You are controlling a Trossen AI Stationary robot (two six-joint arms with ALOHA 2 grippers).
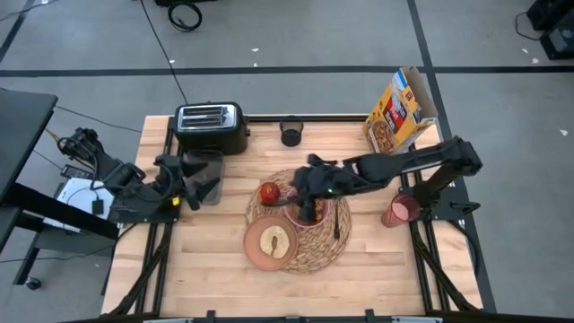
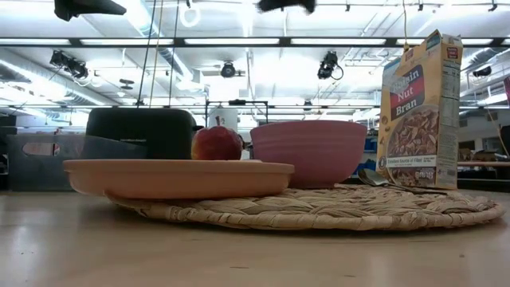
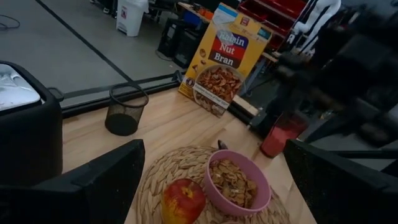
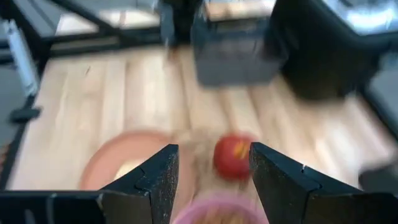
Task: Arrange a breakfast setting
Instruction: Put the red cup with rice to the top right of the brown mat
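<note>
- The breakfast setting gathers on the woven placemat (image 1: 309, 240), which lies mid-table so that each piece has one shared base.
- The pink bowl (image 3: 239, 185), filled with cereal, sits on the mat beside the red apple (image 3: 183, 200); the plate (image 1: 272, 244) with its toast (image 1: 273, 240) takes the mat's near edge, overhanging a little.
- The pink cup (image 1: 400, 211) stands off the mat near the right arm's base, likely not yet placed.
- The right gripper (image 4: 212, 180) hangs over the bowl, jaws apart and gripping nothing, which suggests a release there.
- The left gripper (image 1: 199, 187) waits by the toaster (image 1: 212, 127), jaws wide and empty.
</note>
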